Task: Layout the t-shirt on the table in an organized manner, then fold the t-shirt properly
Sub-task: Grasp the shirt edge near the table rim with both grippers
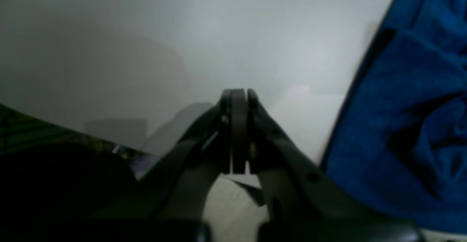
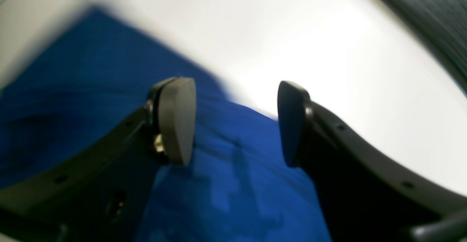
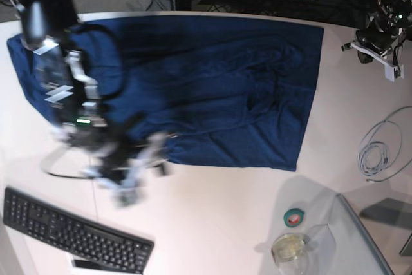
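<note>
The dark blue t-shirt (image 3: 212,82) lies spread out wide across the far half of the white table (image 3: 225,223), with wrinkles near its middle. My right gripper (image 2: 233,123) stands open just above the shirt's near edge (image 2: 73,107), with nothing between its fingers. In the base view that arm is motion-blurred at the left, with the gripper (image 3: 129,185) just past the shirt's front hem. My left gripper (image 1: 239,96) is shut and empty over bare table (image 1: 182,34), with the shirt (image 1: 401,125) off to its right. In the base view it (image 3: 380,46) sits at the far right, beside the shirt.
A black keyboard (image 3: 71,227) lies at the front left, also seen as the keyboard (image 2: 430,16) in the right wrist view. A tape roll (image 3: 295,218), a glass jar (image 3: 290,247) and a grey panel (image 3: 370,236) sit front right. A coiled white cable (image 3: 380,149) lies at the right.
</note>
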Controlling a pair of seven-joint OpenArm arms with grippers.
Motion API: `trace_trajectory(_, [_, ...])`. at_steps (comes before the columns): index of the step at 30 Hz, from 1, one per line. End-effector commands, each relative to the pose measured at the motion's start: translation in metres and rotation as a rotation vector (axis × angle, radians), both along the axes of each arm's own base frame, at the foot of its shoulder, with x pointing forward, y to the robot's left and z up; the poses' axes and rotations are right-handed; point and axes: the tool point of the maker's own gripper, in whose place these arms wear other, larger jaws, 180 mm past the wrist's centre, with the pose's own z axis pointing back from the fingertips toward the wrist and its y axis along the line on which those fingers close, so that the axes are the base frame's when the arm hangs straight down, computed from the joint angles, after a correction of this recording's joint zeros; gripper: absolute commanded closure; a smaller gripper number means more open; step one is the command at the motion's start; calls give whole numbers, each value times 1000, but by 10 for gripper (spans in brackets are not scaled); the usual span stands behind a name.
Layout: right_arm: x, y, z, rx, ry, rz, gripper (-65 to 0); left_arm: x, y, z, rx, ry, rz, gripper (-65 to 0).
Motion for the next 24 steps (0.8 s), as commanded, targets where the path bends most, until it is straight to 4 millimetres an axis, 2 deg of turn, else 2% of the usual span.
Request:
trace_trajectory(1, [0, -16, 11, 12, -26, -23, -326, 13, -9, 11, 16, -38, -61, 0])
trace_trajectory(2, [-8, -45, 2, -23, 15, -75, -326, 18, -28, 10, 9, -35, -126, 0])
trace_trajectory(3, [-18, -66, -10, -63, 71, -105, -326, 25, -56, 7, -13, -35, -200, 0])
trace_trajectory(4, [-27, -79, -18, -99, 108, -114, -326, 30, -76, 7, -26, -42, -253, 0])
trace_trajectory(7, [-54, -104, -44, -214, 167, -106, -327, 43, -126, 9, -76, -71, -355, 0])
trace_trajectory(10, [-66, -125, -65, -375, 159, -105, -329, 52, -153, 3, -130, -85, -369, 0])
trace_trajectory(13, [-75, -130, -87, -476, 191, -101, -329, 58, -157, -10, -171, -66, -351, 0])
trace_trajectory(16, [-79, -132, -103, -542, 195, -89, -327, 55, -156, -30, -211, -24, -323, 0])
trace_trajectory(21, [-80, -129, -114, -527, 196, -81, -324, 52, -158, -36, -227, -39, -311, 0])
trace_trajectory(22, [-80, -130, -117, -527, 202, -83, -309, 51, -157, -36, -226, -36, -311, 0])
trace_trajectory(24, [-78, -134, -124, -530, 226, -91, -237, 45, -155, -39, -225, -23, -309, 0])
